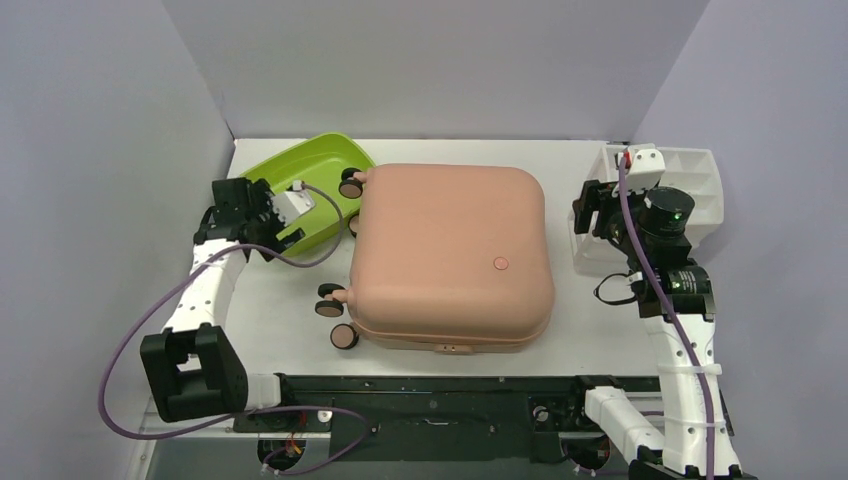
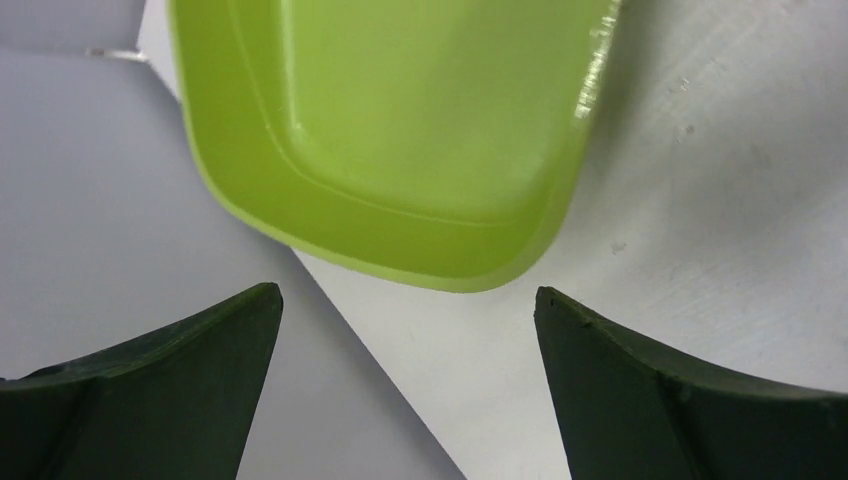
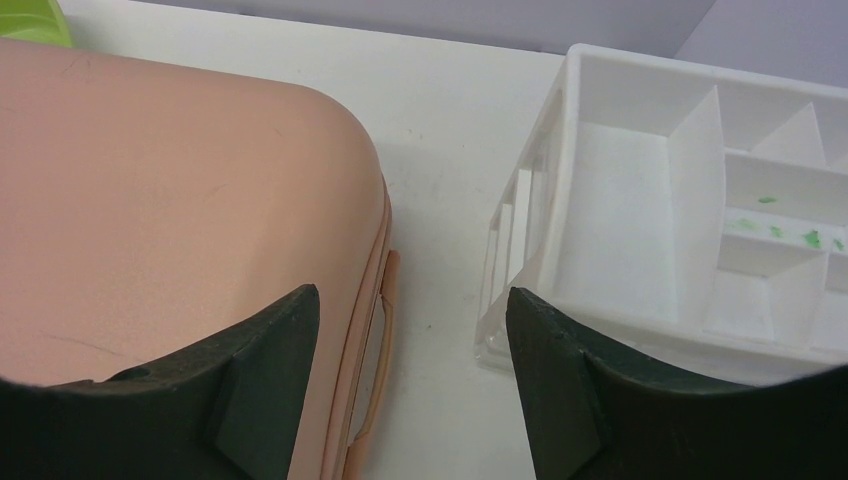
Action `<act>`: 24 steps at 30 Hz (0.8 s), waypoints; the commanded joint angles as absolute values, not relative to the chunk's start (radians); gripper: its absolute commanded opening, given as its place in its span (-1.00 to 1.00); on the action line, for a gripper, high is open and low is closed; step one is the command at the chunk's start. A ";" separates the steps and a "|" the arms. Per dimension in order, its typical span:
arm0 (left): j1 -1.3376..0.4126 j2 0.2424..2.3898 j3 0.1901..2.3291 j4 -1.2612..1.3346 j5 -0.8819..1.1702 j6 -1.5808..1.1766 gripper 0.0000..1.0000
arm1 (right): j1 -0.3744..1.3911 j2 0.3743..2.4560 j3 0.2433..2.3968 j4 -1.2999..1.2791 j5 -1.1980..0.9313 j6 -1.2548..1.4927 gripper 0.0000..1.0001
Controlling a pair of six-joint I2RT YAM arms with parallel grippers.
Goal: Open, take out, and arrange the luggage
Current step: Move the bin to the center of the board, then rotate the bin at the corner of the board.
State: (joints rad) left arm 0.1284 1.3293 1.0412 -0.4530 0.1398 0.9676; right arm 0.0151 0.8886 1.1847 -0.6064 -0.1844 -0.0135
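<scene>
The luggage [image 1: 450, 255] is a salmon-pink hard-shell suitcase lying flat and closed in the middle of the table, its wheels [image 1: 343, 337] pointing left. The right wrist view shows its right side [image 3: 170, 190] and side handle [image 3: 385, 330]. My left gripper [image 1: 232, 200] is left of the suitcase, by the near-left corner of the lime-green tub [image 1: 300, 180]. Seen from the wrist, the left gripper [image 2: 408, 288] is open and empty. My right gripper [image 1: 595, 210] hovers between the suitcase and the white organizer [image 1: 690, 190]. Its wrist view shows the right gripper [image 3: 410, 290] open over the gap, holding nothing.
The green tub [image 2: 400, 130] sits at the back left, touching the suitcase's wheels, close to the left wall [image 2: 100, 200]. The white organizer [image 3: 690, 200] stands at the back right, with several compartments. Walls close off the left, back and right.
</scene>
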 commanded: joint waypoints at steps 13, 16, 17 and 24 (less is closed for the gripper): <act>0.134 1.621 1.234 -0.828 0.385 1.371 0.77 | 0.024 0.865 1.146 -0.556 -0.175 -0.018 0.28; 0.134 1.631 1.211 -0.794 0.374 1.350 0.71 | 0.024 0.868 1.143 -0.550 -0.175 -0.015 0.27; 0.131 1.632 1.194 -0.780 0.370 1.340 0.66 | 0.025 0.870 1.144 -0.549 -0.176 -0.014 0.27; 0.109 1.617 1.101 -0.591 0.223 1.109 -0.17 | 0.025 0.871 1.141 -0.546 -0.172 -0.013 0.27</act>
